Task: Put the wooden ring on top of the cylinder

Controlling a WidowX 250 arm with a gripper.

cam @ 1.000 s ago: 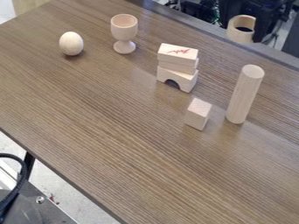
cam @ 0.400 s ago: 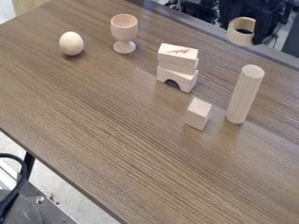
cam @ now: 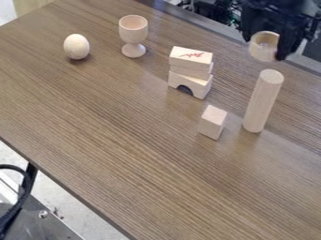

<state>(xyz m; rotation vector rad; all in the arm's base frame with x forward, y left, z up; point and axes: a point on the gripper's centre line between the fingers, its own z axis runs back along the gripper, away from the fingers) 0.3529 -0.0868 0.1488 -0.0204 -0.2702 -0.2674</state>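
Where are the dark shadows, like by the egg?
In the camera view, a small soft shadow hugs the bottom of the egg; the opening under the arch block looks dark too; and the pale wooden ring stands out against darker stuff.

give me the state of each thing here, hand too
wooden ring, held in the air
hand, closed on the ring
wooden cylinder, upright, ring not on it
wooden goblet, upright
wooden egg, resting on the table
arch block, opening down, blocks stacked on it
small wooden block, standing alone
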